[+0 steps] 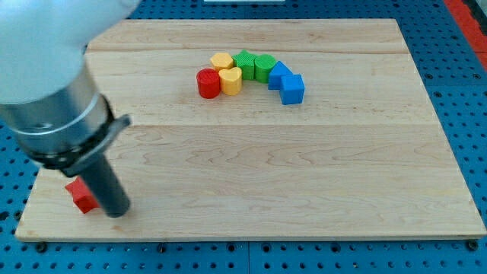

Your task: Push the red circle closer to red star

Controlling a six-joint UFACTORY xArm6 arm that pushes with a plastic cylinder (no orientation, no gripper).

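Two red blocks matter here, and they sit well apart. At the near left corner of the table (251,183), the red star (81,195) lies partly hidden behind the dark rod, and my tip (116,214) rests on the wood just to its right, touching or nearly touching it. No claw exists on this arm, only the rod, so nothing is open, closed or gripped. Moving right and toward the far side, the red circle (208,83) stands at the left end of a curved cluster, touching the yellow heart-like block (230,79). Behind that lies a second yellow block (221,60), then two green blocks (245,62) (264,67), then two blue blocks (279,74) (292,88) at the right end. Judging from this layout, the push has not begun: my tip is far from the circle, which I would need to reach from its far right side and drive toward the near left.
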